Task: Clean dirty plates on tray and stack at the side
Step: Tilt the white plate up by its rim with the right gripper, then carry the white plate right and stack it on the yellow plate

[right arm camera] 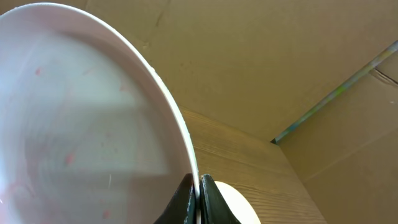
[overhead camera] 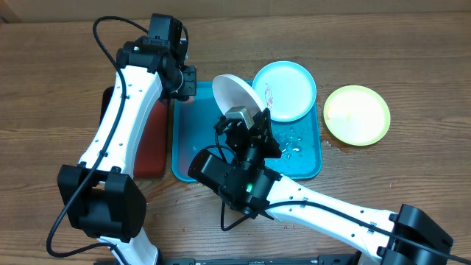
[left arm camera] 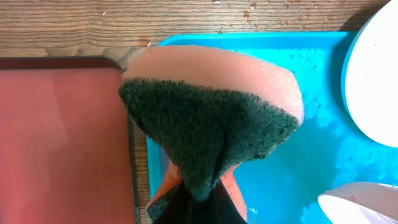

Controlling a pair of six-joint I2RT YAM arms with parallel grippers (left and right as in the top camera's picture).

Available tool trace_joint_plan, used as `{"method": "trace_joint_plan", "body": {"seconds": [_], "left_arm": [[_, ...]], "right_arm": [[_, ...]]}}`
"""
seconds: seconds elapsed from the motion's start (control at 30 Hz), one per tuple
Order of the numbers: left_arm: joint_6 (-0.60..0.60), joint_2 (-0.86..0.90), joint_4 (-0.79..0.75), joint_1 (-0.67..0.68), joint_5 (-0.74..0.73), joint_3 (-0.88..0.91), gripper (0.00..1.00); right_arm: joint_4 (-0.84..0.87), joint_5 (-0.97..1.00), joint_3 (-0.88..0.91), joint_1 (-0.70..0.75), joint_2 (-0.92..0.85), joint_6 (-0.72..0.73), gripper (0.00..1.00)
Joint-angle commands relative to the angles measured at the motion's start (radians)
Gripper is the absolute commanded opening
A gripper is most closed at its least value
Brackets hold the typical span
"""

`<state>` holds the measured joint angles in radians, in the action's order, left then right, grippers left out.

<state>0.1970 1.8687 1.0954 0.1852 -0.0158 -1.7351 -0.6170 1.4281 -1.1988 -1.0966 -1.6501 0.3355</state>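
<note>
White plate [overhead camera: 235, 92] held on edge over tray [overhead camera: 188, 151]; sponge [left arm camera: 211, 112] gripped at 11 o'clock.

Right gripper [right arm camera: 199, 194] clamped tight on white plate's rim, with plate tilted up above tray's 12 o'clock half and faint red specks on its face. Left gripper [left arm camera: 199, 208] at tray's 11 o'clock corner, closed on sponge's pinched base, green scrub side toward wrist camera and pink foam behind. Blue plate [overhead camera: 285, 90] flat at tray's 1 o'clock corner, overhanging rim, with a red smear toward its 9 o'clock edge. Green plate [overhead camera: 357, 114] off tray on table [overhead camera: 59, 44], out at 3 o'clock and apart from tray. Water drops on tray floor toward 4 o'clock. Red tray [overhead camera: 151, 140] alongside at 9 o'clock, just beside, not touching.
</note>
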Motion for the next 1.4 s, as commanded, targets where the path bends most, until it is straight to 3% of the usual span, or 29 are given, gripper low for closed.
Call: {"method": "trace_joint_plan", "body": {"seconds": [0.0, 0.47, 0.73, 0.93, 1.2, 1.27, 1.37], "left_arm": [[0.009, 0.014, -0.003, -0.001, -0.01, 0.005, 0.04], [0.009, 0.014, -0.003, -0.001, -0.01, 0.005, 0.04], [0.009, 0.014, -0.003, -0.001, -0.01, 0.005, 0.04], [0.009, 0.014, -0.003, -0.001, -0.01, 0.005, 0.04], [0.009, 0.014, 0.0, -0.001, -0.01, 0.005, 0.04], [0.009, 0.014, 0.0, -0.001, -0.011, 0.005, 0.04], [0.009, 0.014, 0.0, -0.001, -0.011, 0.005, 0.04]], "right_arm": [[0.005, 0.008, -0.027, -0.004, 0.027, 0.004, 0.04], [-0.092, -0.205, -0.026, -0.015, 0.027, 0.065, 0.04], [-0.051, 0.123, -0.026, 0.004, 0.027, 0.064, 0.04], [-0.068, -0.182, -0.026, -0.019, 0.027, 0.065, 0.04], [-0.135, 0.089, -0.026, 0.048, 0.027, 0.065, 0.04], [-0.129, -0.034, -0.026, 0.079, 0.027, 0.065, 0.04], [-0.13, -0.444, -0.026, 0.111, 0.027, 0.065, 0.04]]}}
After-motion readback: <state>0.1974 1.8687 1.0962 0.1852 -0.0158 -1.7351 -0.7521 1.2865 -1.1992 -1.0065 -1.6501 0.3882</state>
